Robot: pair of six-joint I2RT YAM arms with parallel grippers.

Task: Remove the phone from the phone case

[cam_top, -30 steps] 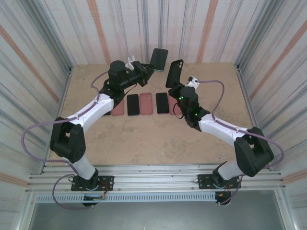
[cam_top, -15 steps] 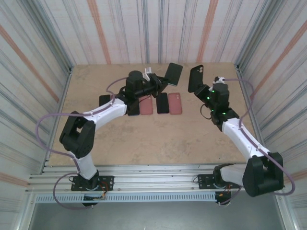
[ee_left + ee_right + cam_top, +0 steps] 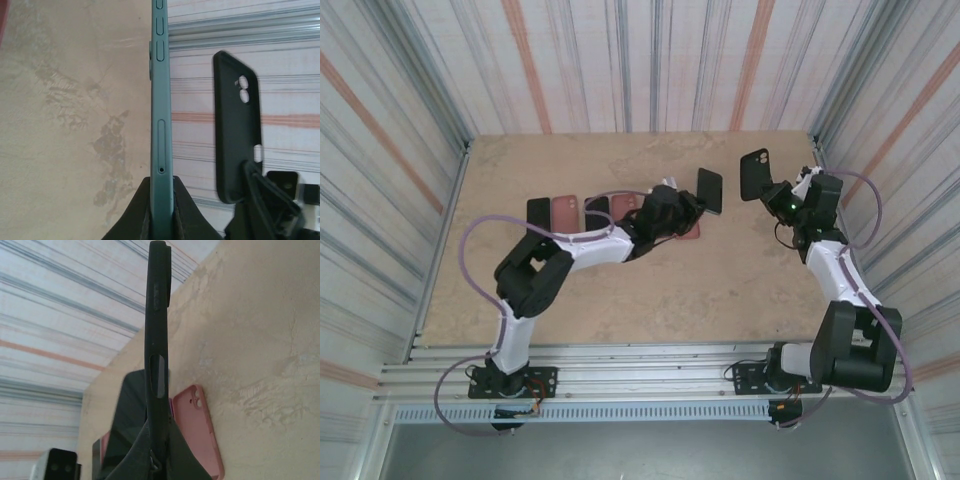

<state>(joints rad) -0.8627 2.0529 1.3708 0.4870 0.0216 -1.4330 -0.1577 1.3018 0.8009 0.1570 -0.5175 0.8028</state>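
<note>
Beige tabletop [image 3: 620, 290] spreads beneath both arms. Well above it, the left gripper [image 3: 161, 202] is clamped on the bottom end of the bare teal phone [image 3: 161, 100], holding it on edge in the air. The right gripper [image 3: 157, 442] pinches the empty black case [image 3: 156, 330] just beside it, the two apart. With so little of the slick phone between the pads, it could pivot or slip and drop onto the pink case [image 3: 690, 230] below. A swing could also knock phone against case.
</note>
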